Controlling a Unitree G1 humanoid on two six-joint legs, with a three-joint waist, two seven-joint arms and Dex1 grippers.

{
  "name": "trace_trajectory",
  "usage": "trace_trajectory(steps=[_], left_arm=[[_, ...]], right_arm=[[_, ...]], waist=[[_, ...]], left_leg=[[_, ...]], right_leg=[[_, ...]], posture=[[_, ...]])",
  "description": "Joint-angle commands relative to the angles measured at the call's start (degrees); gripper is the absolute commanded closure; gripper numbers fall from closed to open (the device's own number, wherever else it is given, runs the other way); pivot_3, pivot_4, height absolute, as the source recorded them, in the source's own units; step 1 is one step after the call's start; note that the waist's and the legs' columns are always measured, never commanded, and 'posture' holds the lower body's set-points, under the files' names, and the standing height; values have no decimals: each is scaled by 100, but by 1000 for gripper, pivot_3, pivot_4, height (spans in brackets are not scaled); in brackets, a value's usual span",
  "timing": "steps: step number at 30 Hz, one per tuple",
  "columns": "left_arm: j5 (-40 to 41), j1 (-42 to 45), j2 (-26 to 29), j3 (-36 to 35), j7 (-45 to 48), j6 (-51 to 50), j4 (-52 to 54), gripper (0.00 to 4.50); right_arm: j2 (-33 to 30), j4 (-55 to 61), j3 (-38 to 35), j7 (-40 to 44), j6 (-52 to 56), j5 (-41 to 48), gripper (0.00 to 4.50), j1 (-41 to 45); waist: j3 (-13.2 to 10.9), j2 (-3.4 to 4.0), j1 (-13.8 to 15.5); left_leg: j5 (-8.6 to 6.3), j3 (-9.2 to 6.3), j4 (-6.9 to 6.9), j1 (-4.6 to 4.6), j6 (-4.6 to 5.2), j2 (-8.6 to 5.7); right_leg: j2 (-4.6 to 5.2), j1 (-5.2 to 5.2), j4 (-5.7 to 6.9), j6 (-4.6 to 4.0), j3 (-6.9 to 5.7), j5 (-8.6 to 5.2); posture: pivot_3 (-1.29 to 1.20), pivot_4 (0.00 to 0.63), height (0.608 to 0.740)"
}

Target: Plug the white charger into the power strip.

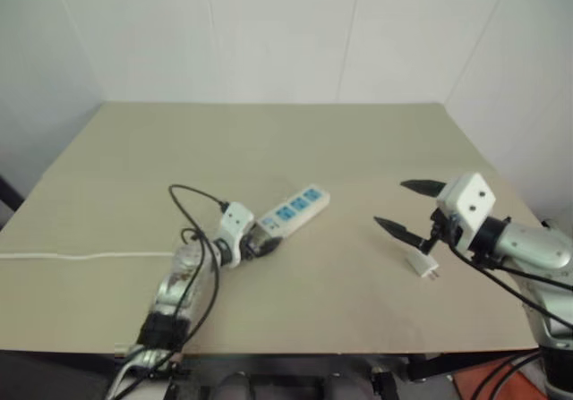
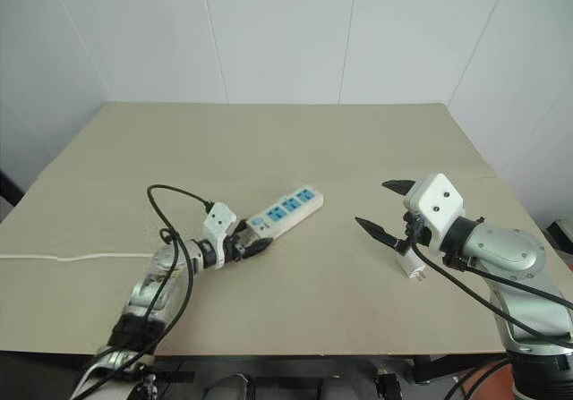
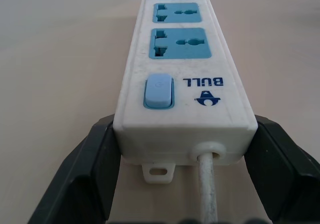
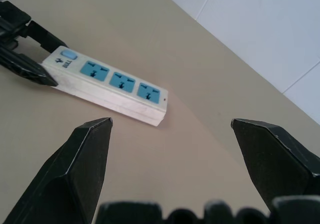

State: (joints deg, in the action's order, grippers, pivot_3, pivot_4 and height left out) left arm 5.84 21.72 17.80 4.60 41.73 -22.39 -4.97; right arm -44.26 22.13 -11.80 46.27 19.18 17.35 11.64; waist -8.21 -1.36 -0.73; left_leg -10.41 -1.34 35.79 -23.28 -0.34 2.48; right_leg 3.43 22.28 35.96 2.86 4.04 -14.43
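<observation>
Across the tan tabletop (image 1: 358, 149) you look toward plain white wall panels (image 2: 286, 33) that close off the far side and the right; the surface is flat and matte, with a faint seam running across it on the right.

Your left gripper (image 2: 253, 247) lies low over the table at the near left, its arm reaching forward and angling to the right. Its two black fingers (image 3: 85, 179) are opening around the switch end of the power strip (image 2: 288, 210), one finger at each long side, as the left wrist view shows plainly. The strip rests flat on the table near the centre, running away from that gripper toward the far right, its three blue socket faces turned up and its blue switch (image 3: 159, 91) nearest the fingers.

Your right gripper (image 2: 387, 207) hangs above the table at the right, pointing toward the left, its fingers spread wide apart with nothing between them. The white charger (image 1: 423, 264) lies on the table just below and beside that gripper's housing, well apart from the strip.

A white cord (image 1: 81, 256) trails off the left edge of the table, and black cables (image 2: 170, 208) loop up over your left arm. Bare tabletop lies between the charger and the strip.
</observation>
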Motion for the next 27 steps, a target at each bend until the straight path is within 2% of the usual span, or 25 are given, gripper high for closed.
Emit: trace_trajectory(steps=[1,3,7,16,27], left_arm=[[11,-24,111,108,-49,-179,432,503],[-13,-66,178,181,-43,-161,455,23],[228,-94,205,54,37,-22,538,23],[823,-259,259,-542,423,1365,112,23],[713,630,-122,-321,1020,2505,-1932,23]], right_arm=[[-23,188,-78,15,-28,143,0,16],[-12,202,-66,8,-23,147,0,12],[-14,212,-63,-7,-23,159,0,-7],[-68,287,-102,-22,7,222,0,-116],[-113,232,-43,33,-6,244,0,-22]], waist=[[0,0,8],[0,0,3],[0,0,1],[1,1,2],[1,1,20]], left_leg=[[0,0,0,0,0,0],[0,0,1,0,0,0],[0,0,0,-1,0,1],[0,1,0,0,0,2],[0,1,2,-4,1,1]], right_leg=[[0,0,0,1,0,0],[0,-2,-2,3,0,-2],[0,-1,-3,0,0,-1],[0,-1,-4,-2,0,0],[0,-1,-7,-1,-1,0]], posture=[[0,150,740],[0,150,740],[0,150,740],[0,150,740],[0,150,740]])
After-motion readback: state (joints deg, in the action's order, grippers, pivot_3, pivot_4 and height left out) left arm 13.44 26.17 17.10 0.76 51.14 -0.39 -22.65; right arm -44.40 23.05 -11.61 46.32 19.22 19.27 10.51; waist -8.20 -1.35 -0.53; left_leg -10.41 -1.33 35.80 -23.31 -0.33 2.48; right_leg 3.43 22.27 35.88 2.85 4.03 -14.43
